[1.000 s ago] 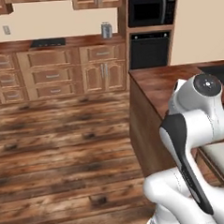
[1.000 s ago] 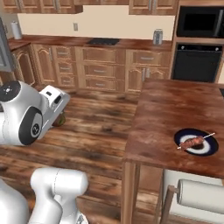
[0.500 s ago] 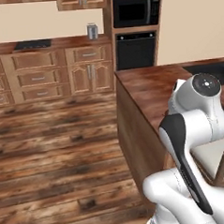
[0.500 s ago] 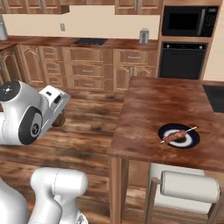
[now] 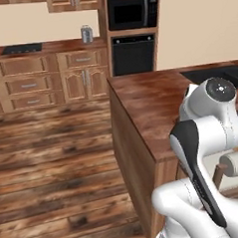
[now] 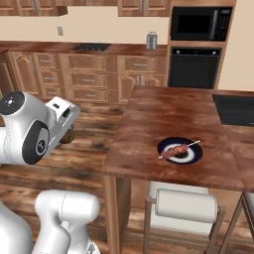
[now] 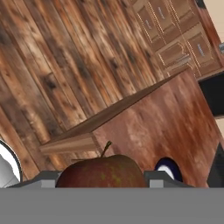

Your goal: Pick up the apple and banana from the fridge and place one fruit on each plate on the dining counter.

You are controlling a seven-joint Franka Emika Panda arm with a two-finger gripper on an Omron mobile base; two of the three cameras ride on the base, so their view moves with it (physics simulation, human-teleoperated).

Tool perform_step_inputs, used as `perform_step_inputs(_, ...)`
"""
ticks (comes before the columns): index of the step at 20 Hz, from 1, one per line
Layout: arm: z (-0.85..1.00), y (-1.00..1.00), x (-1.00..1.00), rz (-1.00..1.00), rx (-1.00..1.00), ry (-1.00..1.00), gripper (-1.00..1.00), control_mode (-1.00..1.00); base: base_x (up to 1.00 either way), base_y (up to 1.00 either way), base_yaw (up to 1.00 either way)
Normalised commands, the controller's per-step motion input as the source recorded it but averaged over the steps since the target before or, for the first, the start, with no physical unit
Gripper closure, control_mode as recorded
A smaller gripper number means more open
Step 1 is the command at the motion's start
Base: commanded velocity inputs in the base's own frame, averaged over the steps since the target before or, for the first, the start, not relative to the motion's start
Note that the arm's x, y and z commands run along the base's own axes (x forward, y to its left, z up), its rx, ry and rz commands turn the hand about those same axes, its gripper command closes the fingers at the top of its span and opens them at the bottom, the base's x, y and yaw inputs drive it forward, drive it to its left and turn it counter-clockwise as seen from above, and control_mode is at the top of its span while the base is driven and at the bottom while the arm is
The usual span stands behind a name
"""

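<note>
My gripper [image 7: 101, 183] clamps the apple [image 7: 101, 171], carried beside the dining counter [image 6: 168, 119]. The visible plate [image 6: 179, 150] already holds a skewer; releasing there could bump it, or the apple might roll off.

The apple [image 7: 101, 171], reddish-brown with faint yellow-green speckling and a thin dark stem standing up from its top, is seen low in the hand view, lodged between two grey finger pads [image 7: 161, 178]. The dining counter [image 6: 163, 124] is a glossy reddish-brown wood top on light wooden sides. One dark navy plate [image 6: 179, 150] lies flat near its front edge (a skewered brownish item already rests across its lighter centre).
</note>
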Motion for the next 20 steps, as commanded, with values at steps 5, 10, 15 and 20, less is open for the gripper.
perform_step_inputs(5,0.00,0.00,0.00,0.00,0.00,0.00,1.00,1.00,0.27,-0.27,-0.01)
perform_step_inputs(10,0.00,0.00,0.00,0.00,0.00,0.00,1.00,1.00,0.37,-0.26,0.00)
perform_step_inputs(15,0.00,0.00,0.00,0.00,0.00,0.00,1.00,1.00,0.42,-0.30,-0.01)
perform_step_inputs(20,0.00,0.00,0.00,0.00,0.00,0.00,1.00,1.00,0.39,-0.38,-0.01)
